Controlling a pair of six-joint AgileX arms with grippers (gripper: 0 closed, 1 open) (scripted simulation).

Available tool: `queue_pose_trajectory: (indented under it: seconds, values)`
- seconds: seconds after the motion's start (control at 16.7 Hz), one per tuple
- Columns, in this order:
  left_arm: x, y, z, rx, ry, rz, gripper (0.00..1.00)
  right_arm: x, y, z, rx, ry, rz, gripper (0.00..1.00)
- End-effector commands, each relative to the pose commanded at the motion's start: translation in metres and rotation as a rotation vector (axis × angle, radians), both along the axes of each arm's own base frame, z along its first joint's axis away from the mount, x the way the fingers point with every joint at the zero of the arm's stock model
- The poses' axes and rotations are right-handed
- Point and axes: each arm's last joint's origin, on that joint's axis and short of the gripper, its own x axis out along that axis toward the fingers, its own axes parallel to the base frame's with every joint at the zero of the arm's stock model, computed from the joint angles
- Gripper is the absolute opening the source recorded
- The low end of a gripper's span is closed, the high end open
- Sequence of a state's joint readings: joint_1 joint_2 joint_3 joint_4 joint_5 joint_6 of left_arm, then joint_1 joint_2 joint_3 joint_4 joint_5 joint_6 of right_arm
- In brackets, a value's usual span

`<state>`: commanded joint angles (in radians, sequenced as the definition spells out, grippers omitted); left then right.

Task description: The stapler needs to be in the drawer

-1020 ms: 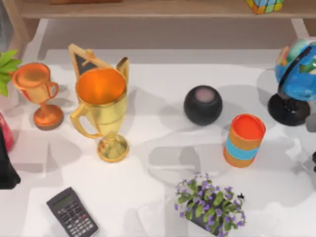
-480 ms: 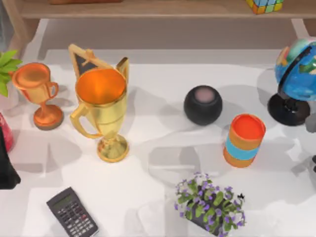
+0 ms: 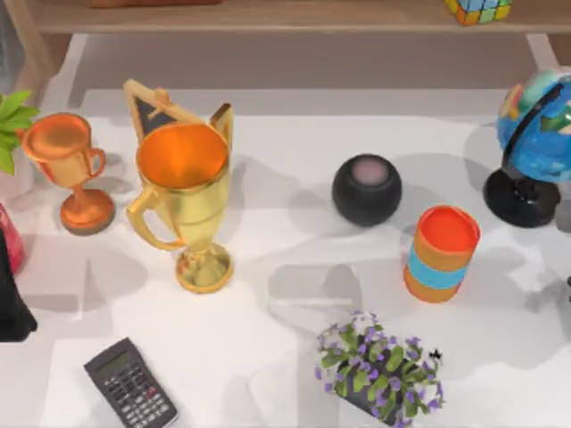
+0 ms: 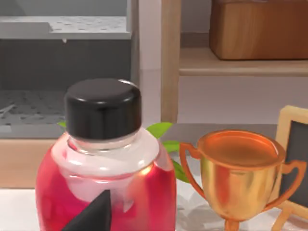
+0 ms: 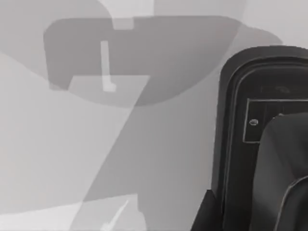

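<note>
White table (image 3: 268, 366) carries trophies, a dark sphere (image 3: 367, 189), a striped cup (image 3: 441, 253) and a calculator (image 3: 130, 383); what I judge is the stapler (image 5: 260, 139) lies dark just beside my right wrist camera. Reaching blind risks toppling the globe (image 3: 535, 143) nearby. Whether either arm's fingers are spread, I cannot tell.

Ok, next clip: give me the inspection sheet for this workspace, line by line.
Surface: white table, shadowed patches.
Job's things: stapler and drawer, nothing seen for certain; a black object lies near the right wrist camera, unidentified.
Clutter: gold trophy, small copper trophy, black sphere, orange cup, calculator, flower pot, globe, red bottle.
Grippers: fingers not discernible.
Cables: nothing seen.
Surroundings: wooden shelf behind.
</note>
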<state>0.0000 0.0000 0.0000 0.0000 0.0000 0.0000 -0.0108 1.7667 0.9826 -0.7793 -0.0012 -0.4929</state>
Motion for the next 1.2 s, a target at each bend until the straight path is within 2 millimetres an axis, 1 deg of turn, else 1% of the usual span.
queue_pose_trajectory:
  seconds: [0.24,0.48,0.54,0.6,0.72,0.9,1.08,1.2]
  values:
    - [0.0,0.0,0.0,0.0,0.0,0.0,1.0,-0.001,0.0,0.019,0.0,0.008,0.0,0.0]
    - [0.0,0.0,0.0,0.0,0.0,0.0,1.0,-0.001,0.0,0.017,0.0,0.011,-0.001,0.0]
    - [0.0,0.0,0.0,0.0,0.0,0.0,1.0,-0.001,-0.001,0.022,-0.001,-0.002,-0.005,0.0]
    - [0.0,0.0,0.0,0.0,0.0,0.0,1.0,0.001,-0.004,0.032,-0.003,-0.03,-0.013,0.0]
    - [0.0,0.0,0.0,0.0,0.0,0.0,1.0,0.005,-0.012,0.065,-0.012,-0.124,-0.041,0.0]
    - [0.0,0.0,0.0,0.0,0.0,0.0,1.0,0.018,-0.034,0.124,-0.041,-0.286,-0.118,0.0]
    - [0.0,0.0,0.0,0.0,0.0,0.0,1.0,0.039,-0.067,0.181,-0.084,-0.431,-0.223,0.0]
    - [0.0,0.0,0.0,0.0,0.0,0.0,1.0,0.057,-0.092,0.208,-0.111,-0.487,-0.293,0.0]
